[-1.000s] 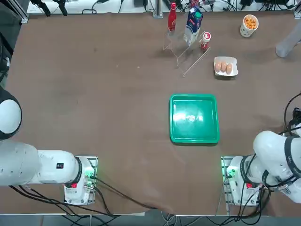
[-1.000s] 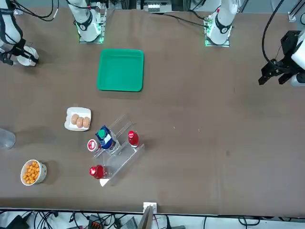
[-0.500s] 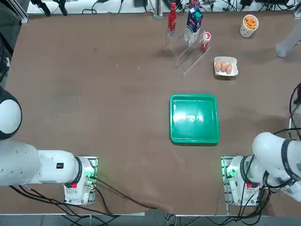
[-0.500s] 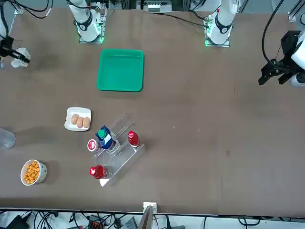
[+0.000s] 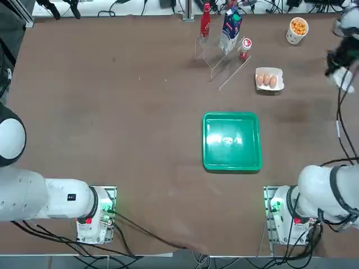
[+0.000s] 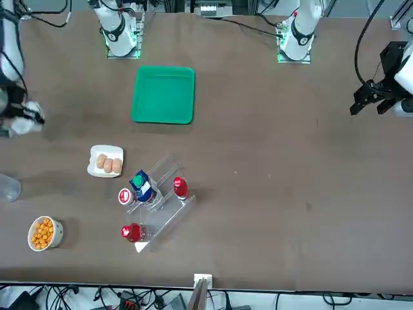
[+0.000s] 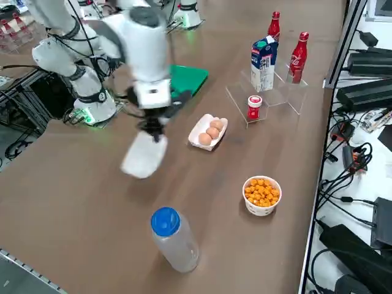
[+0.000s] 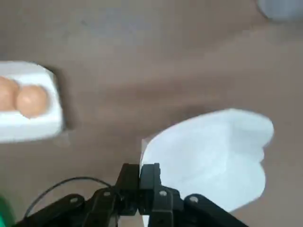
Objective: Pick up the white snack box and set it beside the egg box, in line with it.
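Looking down the wrist view first, you have the right gripper [image 8: 143, 177] with its fingers [image 8: 150, 174] pressed together on one thin edge of the snack box [image 8: 208, 156], which hangs off to one side of the pinch instead of sitting centred in it. Judging from how it dangles from the right gripper [image 7: 153, 130] in the right side view, the snack box [image 7: 143, 156] is light and thin-walled, probably somewhat flexible, so you should expect it to swing and tilt on a rim hold like this; it looks smooth, so slipping out is a risk if you move sharply. A grip across the body would be steadier, but with the edge already pinched you would do best to carry slowly. The box is in the air, clear of the table [image 7: 73, 202], on the near side of the egg box [image 7: 208, 131], with a gap between the two. The egg box holds brown eggs and looks just as light, so a nudge could shift it; keep off it when you set down. Nearer the camera than it stand a cup [image 7: 261, 195] of orange snacks and, farther off, a clear rack [image 7: 263, 92] with bottles and a carton. The green tray [image 5: 232, 141] lies well apart.
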`<action>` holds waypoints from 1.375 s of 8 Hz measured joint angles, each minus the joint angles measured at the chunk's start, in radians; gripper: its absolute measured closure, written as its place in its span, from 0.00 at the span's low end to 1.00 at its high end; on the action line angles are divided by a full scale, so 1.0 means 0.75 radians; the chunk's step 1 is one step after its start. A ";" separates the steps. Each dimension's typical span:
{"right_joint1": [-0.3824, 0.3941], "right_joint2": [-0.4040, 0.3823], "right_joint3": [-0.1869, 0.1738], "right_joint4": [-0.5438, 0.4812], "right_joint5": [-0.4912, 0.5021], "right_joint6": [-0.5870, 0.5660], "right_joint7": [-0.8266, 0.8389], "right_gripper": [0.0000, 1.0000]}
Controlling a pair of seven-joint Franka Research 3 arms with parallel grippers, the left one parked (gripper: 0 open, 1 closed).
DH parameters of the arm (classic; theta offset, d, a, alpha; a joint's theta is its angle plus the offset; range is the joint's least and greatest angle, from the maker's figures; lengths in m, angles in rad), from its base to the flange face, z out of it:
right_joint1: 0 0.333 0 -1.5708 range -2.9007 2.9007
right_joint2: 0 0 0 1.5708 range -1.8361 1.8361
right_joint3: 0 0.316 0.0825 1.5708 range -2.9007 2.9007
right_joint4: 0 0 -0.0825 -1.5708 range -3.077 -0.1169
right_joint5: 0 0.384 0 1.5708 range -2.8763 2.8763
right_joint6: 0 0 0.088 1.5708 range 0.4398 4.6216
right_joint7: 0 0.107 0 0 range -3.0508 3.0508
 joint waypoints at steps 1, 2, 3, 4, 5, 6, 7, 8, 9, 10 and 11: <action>0.087 0.092 -0.001 0.034 -0.010 0.062 0.087 0.98; 0.134 0.174 -0.002 0.042 -0.035 0.139 0.154 0.98; 0.145 0.248 -0.006 0.044 -0.066 0.219 0.202 0.98; 0.146 0.306 -0.015 0.047 -0.117 0.279 0.254 0.98; 0.147 0.343 -0.018 0.051 -0.188 0.308 0.303 0.98; 0.149 0.359 -0.018 0.053 -0.231 0.314 0.330 0.98; 0.152 0.365 -0.018 0.053 -0.238 0.316 0.339 0.98; 0.155 0.368 -0.018 0.053 -0.239 0.329 0.350 0.98; 0.160 0.369 -0.018 0.053 -0.240 0.350 0.361 0.98; 0.167 0.377 -0.018 0.053 -0.241 0.372 0.365 0.98; 0.175 0.392 -0.018 0.053 -0.241 0.398 0.367 0.98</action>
